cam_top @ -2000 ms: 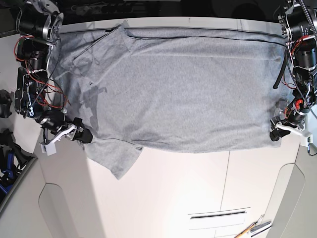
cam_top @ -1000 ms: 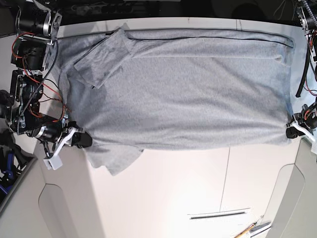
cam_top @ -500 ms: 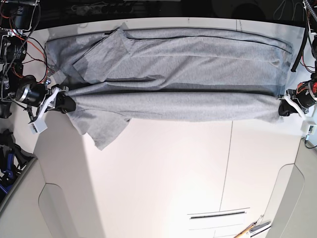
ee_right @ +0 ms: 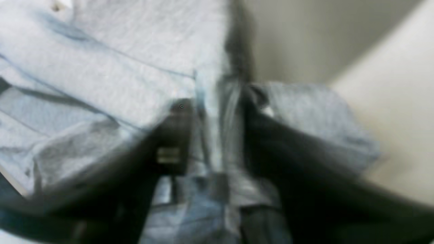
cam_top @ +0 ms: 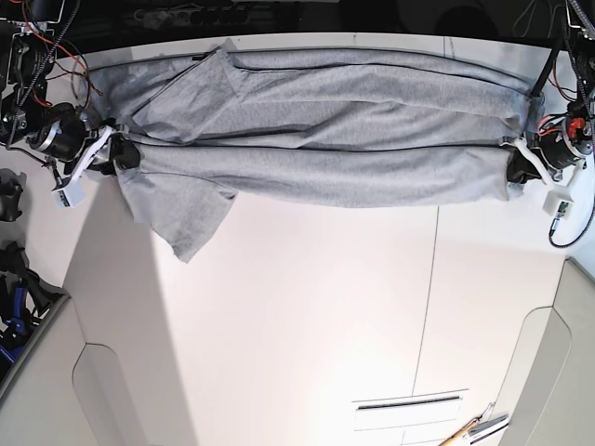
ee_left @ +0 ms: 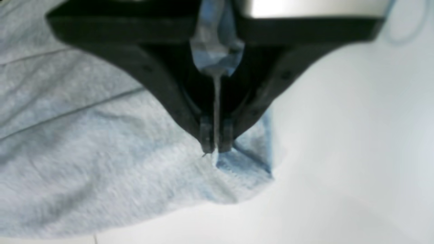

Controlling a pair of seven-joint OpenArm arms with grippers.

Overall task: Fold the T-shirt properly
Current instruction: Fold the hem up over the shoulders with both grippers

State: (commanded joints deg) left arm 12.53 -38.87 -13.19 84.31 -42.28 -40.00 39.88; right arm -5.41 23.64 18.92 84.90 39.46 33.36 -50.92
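At nine o'clock in the base view, the right gripper [cam_top: 126, 156] pinches a bunched edge of the T-shirt [cam_top: 353, 174], a grey flap [cam_top: 181, 216] hanging below it toward seven o'clock. Between the grippers the shirt spans the upper part of the table [cam_top: 307, 316], its near portion drawn toward twelve o'clock over the far layers. That looks like a fold in progress, perhaps midway: the long strip is forming, but the flap sticks out and the layers need laying down and squaring. Further folding into a compact shape is probably left. At three o'clock, the left gripper [cam_top: 522, 167] is closed on the other corner. Pens [cam_top: 454, 437] lie at five o'clock. No brand, label or lettering is readable anywhere.
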